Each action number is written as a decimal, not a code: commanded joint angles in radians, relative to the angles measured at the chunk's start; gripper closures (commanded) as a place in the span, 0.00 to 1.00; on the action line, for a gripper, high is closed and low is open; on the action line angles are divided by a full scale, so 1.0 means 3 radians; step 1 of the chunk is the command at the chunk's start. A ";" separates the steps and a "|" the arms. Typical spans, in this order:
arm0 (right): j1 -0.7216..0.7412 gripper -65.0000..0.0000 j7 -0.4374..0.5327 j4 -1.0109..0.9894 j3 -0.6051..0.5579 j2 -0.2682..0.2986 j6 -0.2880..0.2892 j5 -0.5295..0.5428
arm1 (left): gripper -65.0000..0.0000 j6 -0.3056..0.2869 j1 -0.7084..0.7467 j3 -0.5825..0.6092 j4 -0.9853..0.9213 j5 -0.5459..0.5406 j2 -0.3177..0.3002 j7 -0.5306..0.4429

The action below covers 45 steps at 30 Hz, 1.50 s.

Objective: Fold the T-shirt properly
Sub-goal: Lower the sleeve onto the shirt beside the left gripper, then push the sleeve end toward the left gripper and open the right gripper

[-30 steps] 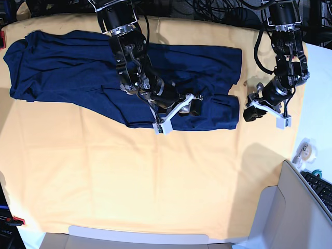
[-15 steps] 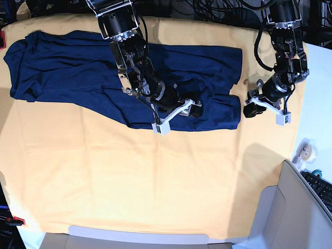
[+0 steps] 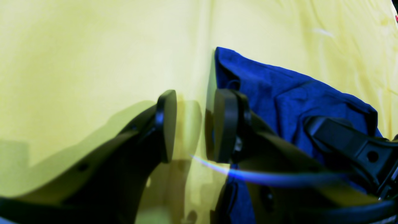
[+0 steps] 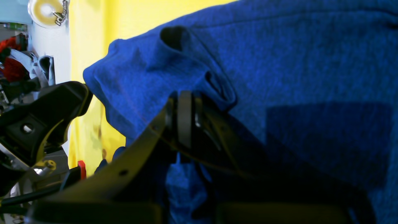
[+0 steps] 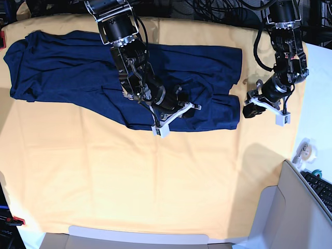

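Dark T-shirt (image 5: 78, 67) sprawled across the yellow cloth (image 5: 155, 187) from nine to three o'clock, and mid-picture the right gripper (image 4: 183, 121) is pressed together, apparently pinching a shirt fold. Over at three, the left gripper (image 3: 192, 127) hangs spread over bare cloth beside the shirt's corner

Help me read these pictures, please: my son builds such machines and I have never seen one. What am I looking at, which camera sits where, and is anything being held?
This is a robot with two black arms working over a table spread with a yellow-orange cloth. One picture looks down from overhead; the other two come from small cameras on each arm's wrist, looking out past its own gripper. A dark navy T-shirt with short sleeves lies spread on the cloth. The right gripper is shut on a fold of the T-shirt. The left gripper is open and empty, with only yellow cloth between its fingers, right beside the shirt's edge. A tape roll lies off the cloth.
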 commanded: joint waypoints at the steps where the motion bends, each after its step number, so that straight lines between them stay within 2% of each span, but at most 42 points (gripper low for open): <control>1: 0.0054 1.00 0.0020 0.0071 -0.0013 -0.0026 0.0019 0.0035 | 0.69 -0.0027 -0.0042 -0.0019 0.0053 -0.0041 -0.0040 -0.0054; 3: 0.0074 1.00 0.0015 0.0117 -0.0064 -0.0026 0.0019 0.0035 | 0.69 -0.0027 -0.0037 -0.0019 0.0053 -0.0041 -0.0040 -0.0054; 6: 0.0115 1.00 0.0010 0.0193 -0.0371 -0.0026 0.0019 0.0030 | 0.69 -0.0027 -0.0001 -0.0024 0.0053 -0.0041 -0.0040 -0.0059; 13: 0.0320 1.00 0.0010 0.0326 -0.1307 -0.0026 0.0019 0.0009 | 0.69 -0.0027 -0.0001 -0.0024 0.0053 -0.0041 -0.0040 -0.0059; 16: 0.0396 1.00 0.0010 0.0301 -0.1568 -0.0026 0.0019 0.0009 | 0.69 -0.0027 -0.0001 -0.0030 0.0053 -0.0041 -0.0040 -0.0059; 26: 0.0402 1.00 -0.0021 0.0301 -0.1634 -0.0026 0.0019 0.0025 | 0.69 -0.0027 -0.0011 -0.0030 0.0053 -0.0041 -0.0045 -0.0059; 28: 0.0407 0.94 -0.0200 0.0301 -0.1619 -0.0026 0.0019 0.0020 | 0.69 -0.0027 -0.0016 -0.0035 0.0053 -0.0041 -0.0050 -0.0059; 30: 0.0407 0.83 -0.0328 0.0326 -0.1609 -0.0026 0.0019 0.0015 | 0.69 -0.0027 -0.0016 -0.0035 0.0053 -0.0041 -0.0050 -0.0059; 35: 0.0417 0.61 -0.0338 0.0331 -0.1604 -0.0026 0.0019 0.0015 | 0.69 -0.0027 -0.0016 -0.0035 0.0053 -0.0041 -0.0065 -0.0059; 43: 0.0652 0.60 -0.0338 0.0628 -0.1598 -0.0026 0.0019 0.0009 | 0.69 -0.0022 -0.0021 -0.0045 0.0053 -0.0041 -0.0137 -0.0059; 45: 0.0703 0.60 -0.0333 0.0741 -0.1532 -0.0026 0.0004 0.0009 | 0.69 -0.0027 -0.0006 -0.0178 0.0053 -0.0041 -0.0142 -0.0039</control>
